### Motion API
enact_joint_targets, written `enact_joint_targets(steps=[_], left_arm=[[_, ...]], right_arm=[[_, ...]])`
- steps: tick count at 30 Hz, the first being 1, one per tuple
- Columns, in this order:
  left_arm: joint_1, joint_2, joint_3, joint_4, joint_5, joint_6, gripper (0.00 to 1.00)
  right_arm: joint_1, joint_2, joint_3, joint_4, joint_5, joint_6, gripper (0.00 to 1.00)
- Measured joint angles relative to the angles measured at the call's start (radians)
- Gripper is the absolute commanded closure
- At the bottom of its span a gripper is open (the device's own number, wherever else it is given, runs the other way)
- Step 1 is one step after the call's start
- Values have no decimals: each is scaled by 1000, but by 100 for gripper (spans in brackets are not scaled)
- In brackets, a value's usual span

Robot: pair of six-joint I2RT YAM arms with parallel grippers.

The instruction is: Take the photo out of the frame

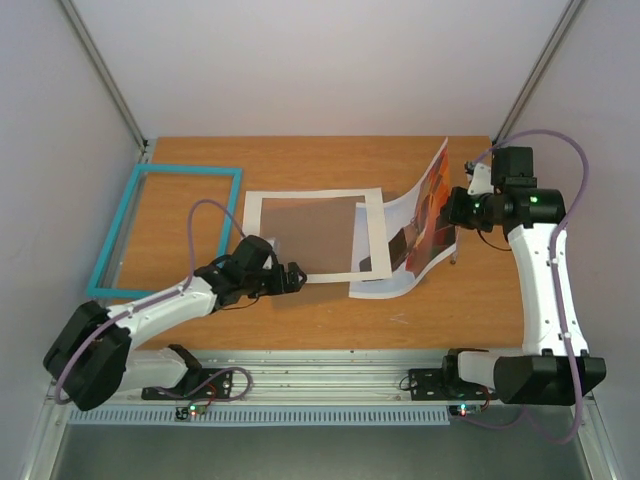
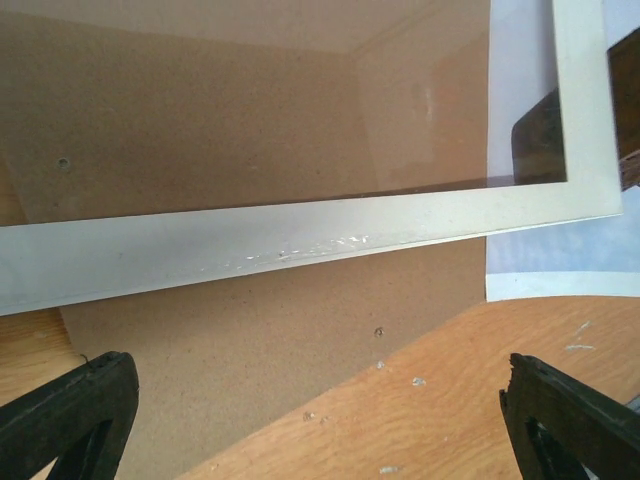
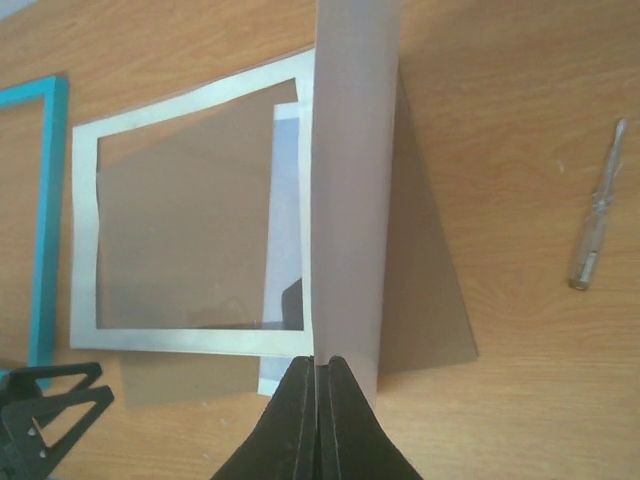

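Observation:
The photo [image 1: 432, 205], a hot-air balloon print, is out of the frame. Its right side curls up off the table and its left edge lies under a white mat [image 1: 372, 235]. My right gripper [image 1: 455, 215] is shut on the raised edge. The right wrist view shows the photo's white back [image 3: 350, 180] standing up from the closed jaws [image 3: 322, 365]. The turquoise frame [image 1: 165, 230] lies flat at the far left, also in the right wrist view [image 3: 45, 200]. My left gripper [image 1: 295, 278] is open and empty at the mat's near edge [image 2: 300, 240]; the photo's corner [image 2: 540, 140] shows under the mat.
A brown backing board [image 1: 315, 235] lies under the white mat and sticks out at its near side [image 2: 250, 320]. A small screwdriver [image 3: 595, 215] lies on the wooden table right of the photo. White walls enclose the table on three sides.

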Motion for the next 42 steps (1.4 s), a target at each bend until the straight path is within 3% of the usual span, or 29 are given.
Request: enact_joint_targets(steps=[16, 28, 34, 42], left_arm=[[3, -329, 7, -261, -154, 40, 1], [4, -403, 59, -377, -244, 70, 1], [4, -444, 91, -421, -287, 84, 1], [4, -496, 101, -460, -338, 100, 1]], right_arm=[[287, 77, 545, -344, 237, -23, 99], [506, 167, 828, -475, 358, -22, 99], [595, 195, 880, -479, 367, -36, 99], [685, 229, 880, -480, 226, -99, 99]])
